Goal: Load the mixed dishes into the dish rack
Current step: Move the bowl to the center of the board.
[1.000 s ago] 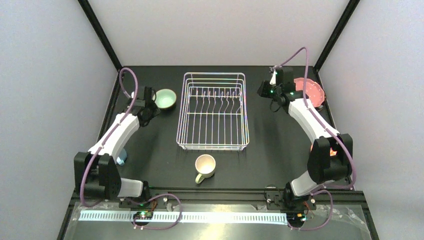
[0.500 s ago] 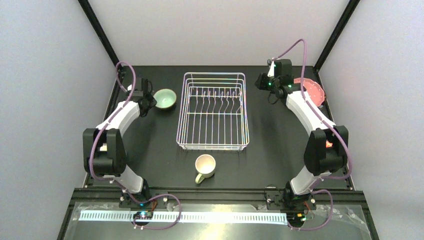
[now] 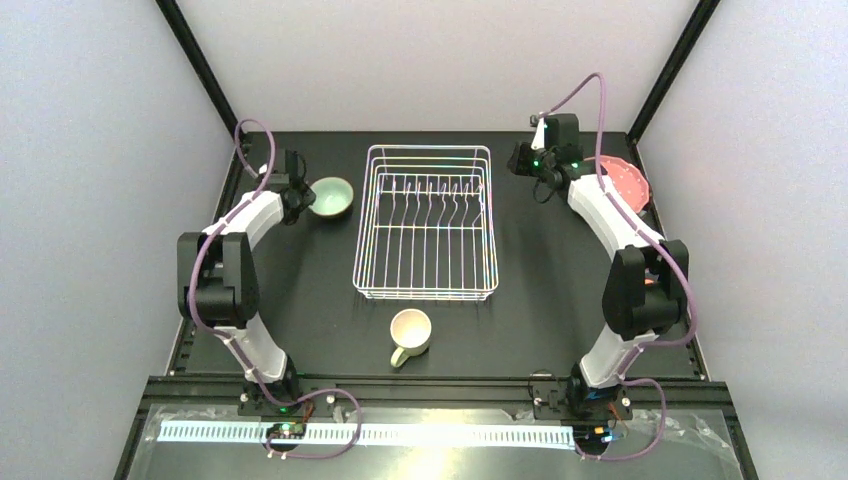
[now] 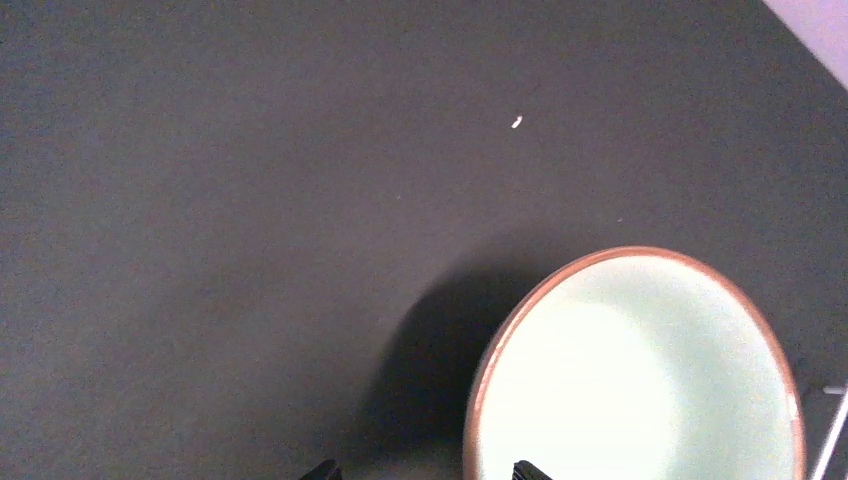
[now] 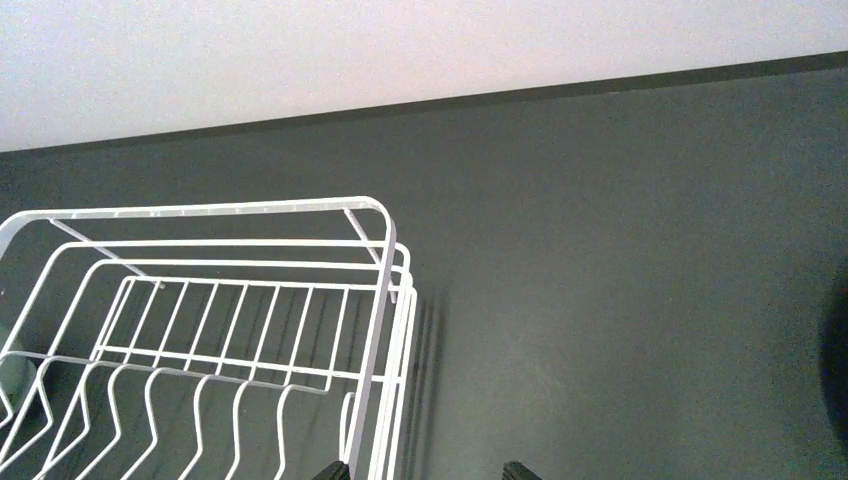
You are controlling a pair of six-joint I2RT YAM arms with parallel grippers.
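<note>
The white wire dish rack [image 3: 427,222] stands mid-table with nothing in it. A pale-green bowl [image 3: 330,197] with a brown rim sits left of it. My left gripper [image 3: 303,198] is open at the bowl's left edge. In the left wrist view, the bowl [image 4: 640,370] has its rim running between the tips of the left gripper [image 4: 425,472]. A cream mug [image 3: 410,332] lies in front of the rack. A pink plate [image 3: 625,182] sits at the far right. My right gripper [image 3: 524,163] hangs open beside the rack's far right corner [image 5: 380,260], holding nothing.
The black table ends at grey walls behind and at both sides, with black frame posts in the back corners. The right arm's white forearm [image 3: 610,215] reaches past the pink plate. The left arm's elbow [image 3: 215,280] stands high near the left edge.
The left arm has folded upright, and its gripper has slid back along the bowl's left side. The right gripper has moved toward the back wall. Both stayed open.
</note>
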